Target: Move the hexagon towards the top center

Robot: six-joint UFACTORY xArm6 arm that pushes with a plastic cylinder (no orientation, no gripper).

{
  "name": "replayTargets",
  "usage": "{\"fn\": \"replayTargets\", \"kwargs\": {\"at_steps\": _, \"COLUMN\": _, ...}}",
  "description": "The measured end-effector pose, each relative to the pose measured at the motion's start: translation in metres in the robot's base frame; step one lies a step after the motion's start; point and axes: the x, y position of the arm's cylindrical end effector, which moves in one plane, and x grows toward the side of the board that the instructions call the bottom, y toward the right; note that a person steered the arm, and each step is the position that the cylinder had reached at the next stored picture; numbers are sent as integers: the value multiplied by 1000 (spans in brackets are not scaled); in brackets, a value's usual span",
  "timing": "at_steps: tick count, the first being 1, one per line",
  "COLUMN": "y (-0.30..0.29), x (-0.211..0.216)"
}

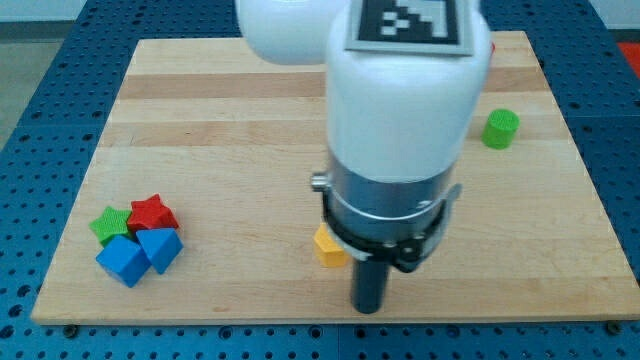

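A yellow block [328, 246], whose shape I cannot make out because the arm hides part of it, lies on the wooden board [200, 120] near the view's bottom centre. My tip [369, 308] is at the lower end of the dark rod, just to the right of and below the yellow block, close to it. Whether they touch is unclear. The large white arm body [400, 100] fills the centre of the view and hides the board behind it.
A green cylinder [501, 129] stands at the view's right. At the bottom left is a cluster: a green star [108, 224], a red star [152, 212], a blue block [122, 261] and a blue block [160, 247]. The board's bottom edge runs just below my tip.
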Motion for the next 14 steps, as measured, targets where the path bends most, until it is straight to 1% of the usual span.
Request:
{"fn": "replayTargets", "kwargs": {"at_steps": 1, "y": -31, "x": 0}}
{"fn": "replayTargets", "kwargs": {"at_steps": 2, "y": -31, "x": 0}}
{"fn": "replayTargets", "kwargs": {"at_steps": 3, "y": -30, "x": -26}}
{"fn": "replayTargets", "kwargs": {"at_steps": 6, "y": -29, "x": -187}}
{"fn": "replayTargets", "kwargs": {"at_steps": 7, "y": -30, "x": -206}}
{"fn": "replayTargets", "kwargs": {"at_steps": 8, "y": -48, "x": -157}}
{"fn": "replayTargets", "kwargs": {"at_steps": 9, "y": -68, "x": -89}}
{"fn": "replayTargets", "kwargs": {"at_steps": 10, "y": -65, "x": -57}}
{"fn": "replayTargets", "kwargs": {"at_steps": 11, "y": 24, "x": -69}}
{"fn": "replayTargets", "kwargs": {"at_steps": 12, "y": 44, "x": -78}}
{"fn": "replayTargets", "kwargs": {"at_steps": 13, "y": 39, "x": -78}}
{"fn": "replayTargets", "kwargs": {"at_steps": 14, "y": -6, "x": -78}}
